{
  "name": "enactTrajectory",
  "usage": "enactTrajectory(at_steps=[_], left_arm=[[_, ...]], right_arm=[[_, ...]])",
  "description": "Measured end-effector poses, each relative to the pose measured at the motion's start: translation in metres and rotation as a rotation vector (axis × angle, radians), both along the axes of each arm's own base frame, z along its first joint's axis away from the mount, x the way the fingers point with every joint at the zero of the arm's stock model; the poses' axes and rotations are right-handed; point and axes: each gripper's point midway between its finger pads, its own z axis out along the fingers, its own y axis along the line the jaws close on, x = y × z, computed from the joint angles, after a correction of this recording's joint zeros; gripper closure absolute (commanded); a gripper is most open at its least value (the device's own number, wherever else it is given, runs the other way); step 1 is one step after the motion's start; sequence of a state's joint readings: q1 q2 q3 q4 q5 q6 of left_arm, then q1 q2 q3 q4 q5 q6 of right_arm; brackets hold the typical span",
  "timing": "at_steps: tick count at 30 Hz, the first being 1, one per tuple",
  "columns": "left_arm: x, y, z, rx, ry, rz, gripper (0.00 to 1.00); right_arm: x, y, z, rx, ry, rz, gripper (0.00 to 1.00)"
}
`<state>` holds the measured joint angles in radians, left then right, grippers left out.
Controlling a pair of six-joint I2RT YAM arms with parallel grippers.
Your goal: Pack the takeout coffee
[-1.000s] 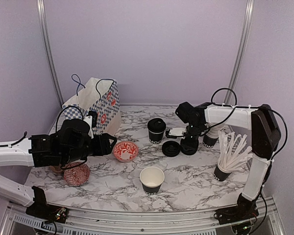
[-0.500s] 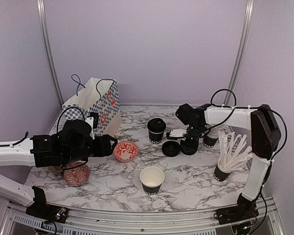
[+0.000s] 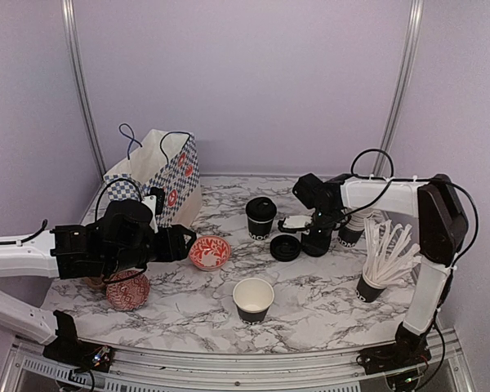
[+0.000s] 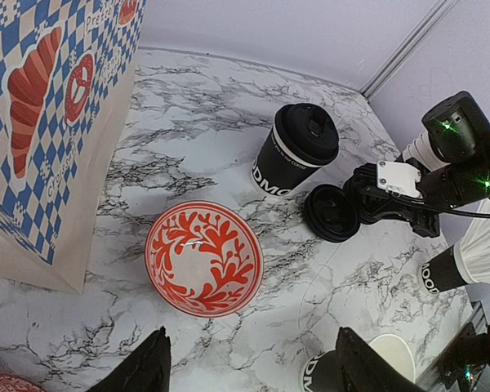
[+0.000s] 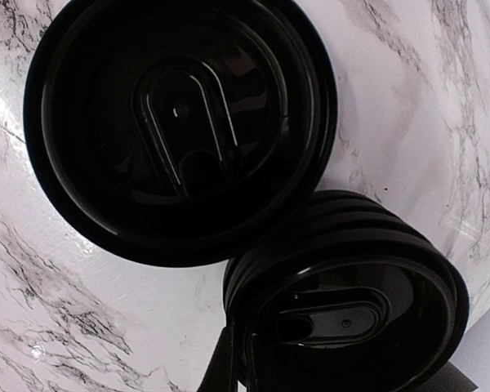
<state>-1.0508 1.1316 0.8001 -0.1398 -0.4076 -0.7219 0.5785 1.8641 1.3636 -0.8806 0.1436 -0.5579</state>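
A lidded black takeout coffee cup (image 3: 260, 216) stands mid-table; it also shows in the left wrist view (image 4: 298, 155). An open black cup (image 3: 253, 299) with a cream inside stands nearer the front. A loose black lid (image 3: 285, 247) lies flat, also seen by the right wrist (image 5: 180, 122). My right gripper (image 3: 314, 242) is down at the edge of a stack of black lids (image 5: 347, 294), its fingers (image 5: 227, 363) closed. My left gripper (image 4: 257, 371) is open and empty, hovering near a red patterned bowl (image 4: 202, 257).
A checkered paper bag (image 3: 159, 175) stands at the back left. A second red bowl (image 3: 127, 291) lies under the left arm. A black cup full of white straws (image 3: 380, 265) stands at the right. Another black cup (image 3: 349, 233) sits behind the right arm.
The right gripper has barely moved at the lid stack. The left arm has barely moved.
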Motion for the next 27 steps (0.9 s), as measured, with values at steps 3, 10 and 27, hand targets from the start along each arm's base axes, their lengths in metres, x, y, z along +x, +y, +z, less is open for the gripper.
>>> enactTrajectory(at_steps=[3, 10, 27], left_arm=[[0.000, 0.000, 0.000, 0.000, 0.000, 0.000, 0.30], [-0.001, -0.001, -0.001, 0.007, -0.002, -0.012, 0.30], [0.002, -0.034, 0.015, 0.039, -0.087, -0.163, 0.30]], right_arm=[[0.000, 0.000, 0.004, 0.003, -0.001, -0.006, 1.00], [0.011, 0.012, 0.061, 0.103, -0.106, -0.013, 1.00], [0.037, 0.022, 0.130, 0.288, -0.241, -0.047, 0.94]])
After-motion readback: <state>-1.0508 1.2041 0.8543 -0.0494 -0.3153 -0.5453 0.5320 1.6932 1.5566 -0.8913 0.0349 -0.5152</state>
